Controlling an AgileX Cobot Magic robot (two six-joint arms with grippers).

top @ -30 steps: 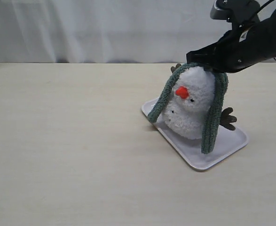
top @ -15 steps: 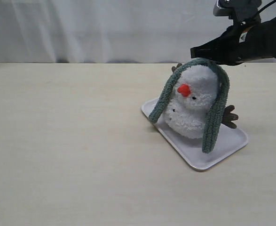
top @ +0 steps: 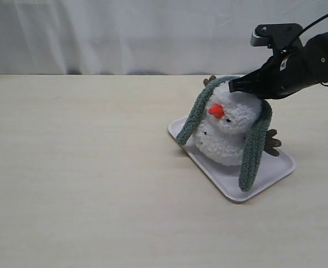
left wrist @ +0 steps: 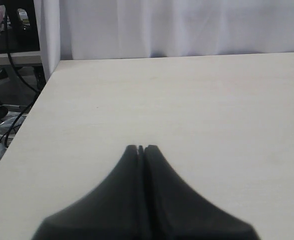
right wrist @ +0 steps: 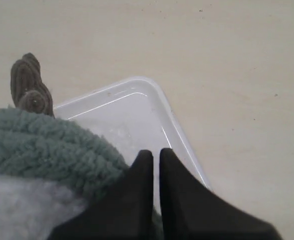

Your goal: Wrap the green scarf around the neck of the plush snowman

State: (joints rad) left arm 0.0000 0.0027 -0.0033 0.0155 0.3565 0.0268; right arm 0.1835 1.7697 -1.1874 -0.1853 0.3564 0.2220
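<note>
The plush snowman [top: 226, 134] stands on a white tray [top: 267, 174], leaning a little to the left. The green scarf [top: 254, 142] lies over the top of its head, one end hanging down each side, above the neck crease. My right gripper [top: 234, 86] sits low against the back of the head beside the scarf. In the right wrist view this gripper [right wrist: 152, 152] has its jaws nearly together with the tray and, low down, green scarf showing in the slit; the scarf [right wrist: 41, 145] and white plush [right wrist: 21, 210] lie beside it. My left gripper [left wrist: 140, 148] is shut over bare table.
A brown twig arm [right wrist: 29, 85] sticks out by the tray's rim [right wrist: 136, 80]. Another twig arm [top: 272, 142] shows at the snowman's right. A white curtain [top: 124, 33] backs the table. The table's left edge [left wrist: 34, 105] drops off to cables and a stand.
My right gripper has come down from above the head to its back, pressing the scarf's top lower. The snowman's head has tipped slightly; the scarf ends still hang on both sides.
</note>
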